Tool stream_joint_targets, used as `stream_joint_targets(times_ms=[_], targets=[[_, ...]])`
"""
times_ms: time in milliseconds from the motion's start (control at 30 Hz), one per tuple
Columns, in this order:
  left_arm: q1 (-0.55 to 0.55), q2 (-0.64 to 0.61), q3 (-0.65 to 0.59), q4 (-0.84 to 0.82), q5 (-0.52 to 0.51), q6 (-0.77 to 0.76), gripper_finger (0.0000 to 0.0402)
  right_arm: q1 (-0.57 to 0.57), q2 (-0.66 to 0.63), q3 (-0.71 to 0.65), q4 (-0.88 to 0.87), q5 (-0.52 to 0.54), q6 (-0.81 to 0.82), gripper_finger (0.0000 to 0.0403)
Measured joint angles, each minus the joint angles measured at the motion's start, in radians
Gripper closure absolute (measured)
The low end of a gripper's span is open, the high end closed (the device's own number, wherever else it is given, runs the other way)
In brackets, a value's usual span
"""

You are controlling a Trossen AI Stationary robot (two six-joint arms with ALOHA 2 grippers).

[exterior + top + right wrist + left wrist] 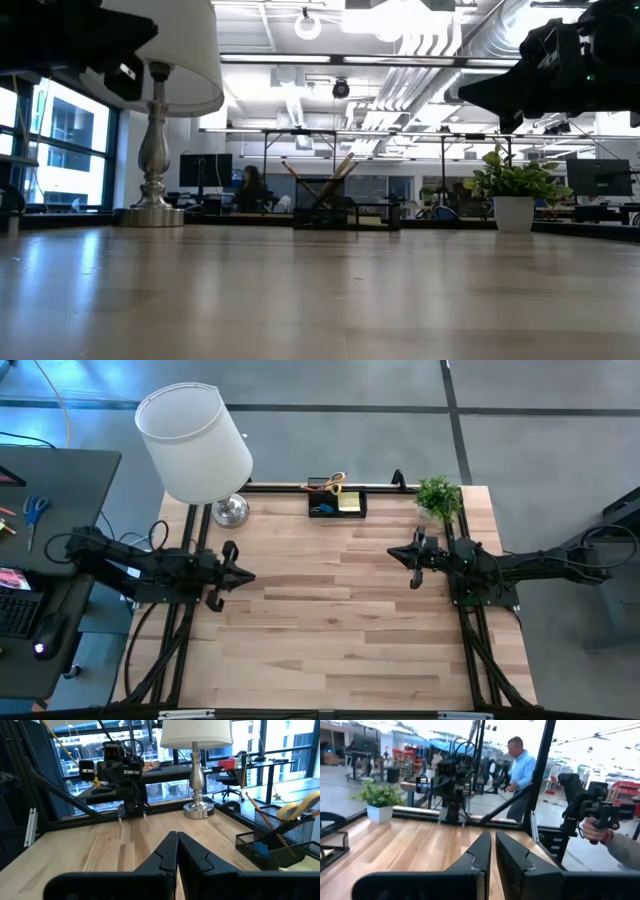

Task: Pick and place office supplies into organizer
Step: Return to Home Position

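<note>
The black organizer [337,502] stands at the table's far edge, between the lamp and the plant. Inside it I see orange-handled scissors [333,484], a yellow sticky-note pad [349,502] and something blue [322,510]. In the right wrist view the organizer [280,842] holds orange pencils [260,817] and a yellowish loop [300,809]. My left gripper [247,575] hovers shut over the table's left part, pointing right. My right gripper [393,553] hovers shut over the right part, pointing left. Both hold nothing, and no loose supplies show on the table.
A white-shaded lamp [195,442] with a silver base [230,510] stands at the far left corner, and a small potted plant [438,496] at the far right. A side desk [40,530] carries blue-handled scissors [35,510]. People [520,767] show beyond the table.
</note>
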Motion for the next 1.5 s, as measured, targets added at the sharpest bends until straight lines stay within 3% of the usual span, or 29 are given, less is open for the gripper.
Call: stream_joint_targets(times_ms=[200, 333, 533, 767, 933, 1067, 1267, 1500], targets=[[0.001, -0.109, -0.008, -0.022, 0.051, 0.059, 0.0385, 0.000, 0.000, 0.000, -0.007, 0.000, -0.015, 0.0402], [0.029, -0.193, -0.008, -0.165, 0.095, 0.061, 0.0385, 0.000, 0.000, 0.000, -0.009, 0.000, -0.013, 0.0402], [0.127, -0.282, -0.009, -0.261, 0.212, 0.052, 0.0385, 0.000, 0.000, 0.000, -0.019, -0.057, -0.031, 0.0403], [0.272, -0.304, -0.009, -0.292, 0.265, 0.044, 0.0392, 0.002, 0.000, -0.001, -0.015, -0.083, -0.050, 0.0403], [0.354, -0.305, -0.008, -0.338, 0.408, -0.007, 0.0395, 0.002, -0.011, -0.001, 0.004, -0.079, -0.032, 0.0403], [0.387, -0.306, -0.008, -0.357, 0.399, -0.029, 0.0395, 0.006, -0.104, -0.001, -0.041, -0.079, 0.000, 0.0403], [0.400, -0.330, -0.008, -0.401, 0.378, -0.061, 0.0400, 0.032, -0.330, -0.001, -0.341, -0.041, -0.009, 0.0403], [0.400, -0.329, -0.008, -0.399, 0.372, -0.030, 0.0400, 0.070, -0.598, -0.001, -0.555, -0.004, -0.031, 0.0403]])
